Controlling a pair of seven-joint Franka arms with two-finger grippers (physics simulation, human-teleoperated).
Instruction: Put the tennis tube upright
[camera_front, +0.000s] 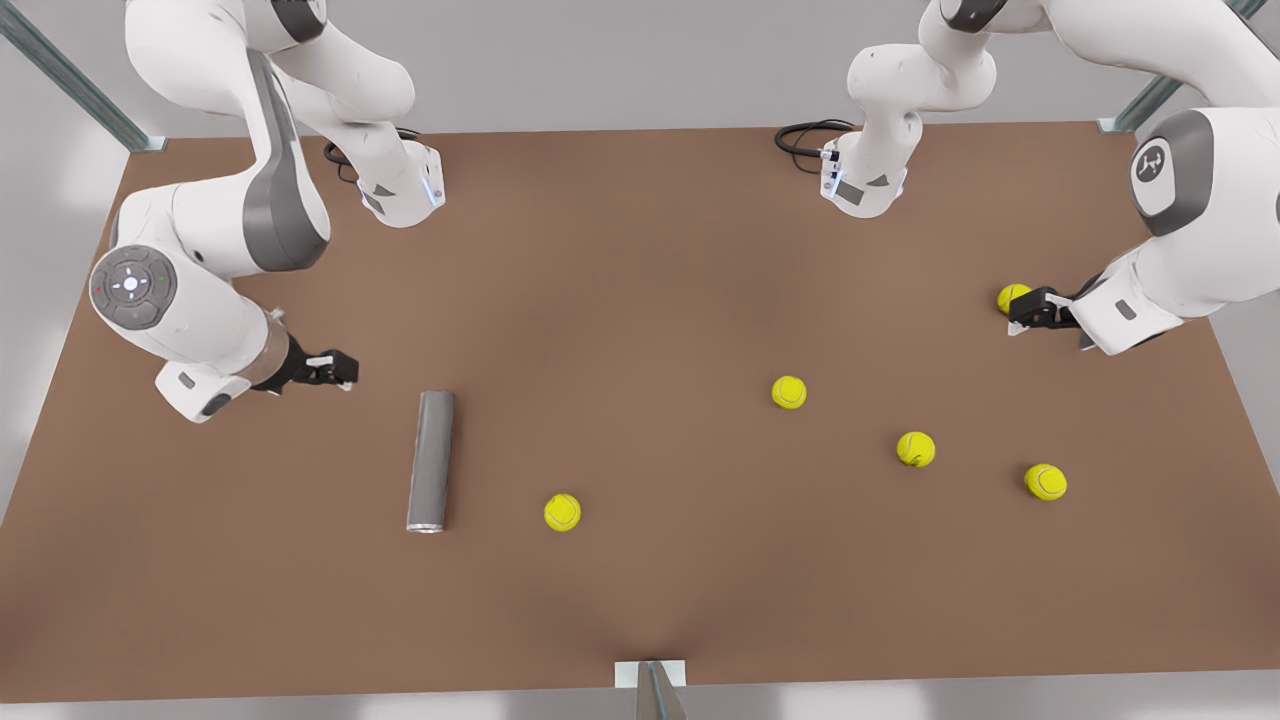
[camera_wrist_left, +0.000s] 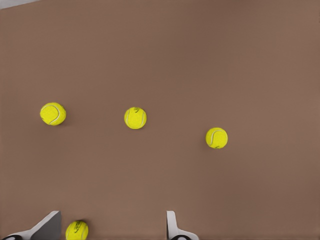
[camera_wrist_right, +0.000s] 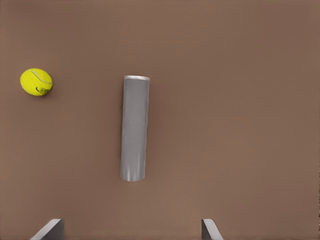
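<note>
The tennis tube (camera_front: 431, 461) lies flat on the brown table (camera_front: 640, 250) at the front view's left, silvery rim toward the near edge, a tennis ball (camera_front: 562, 512) just beside that end. The right gripper (camera_front: 338, 372) hovers near its far end, fingers spread, holding nothing. The left gripper (camera_front: 1028, 308) waits at the front view's right by another ball (camera_front: 1011, 297), fingers also apart.

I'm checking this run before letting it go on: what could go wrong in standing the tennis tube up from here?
1. The tennis tube lies flat; being round, it may roll if the open right gripper closes off-centre.
2. A tennis ball lies near the tube's silvery rim end; swinging that end could knock it away.
3. The left gripper, open, waits beside another tennis ball and could nudge it.
</note>
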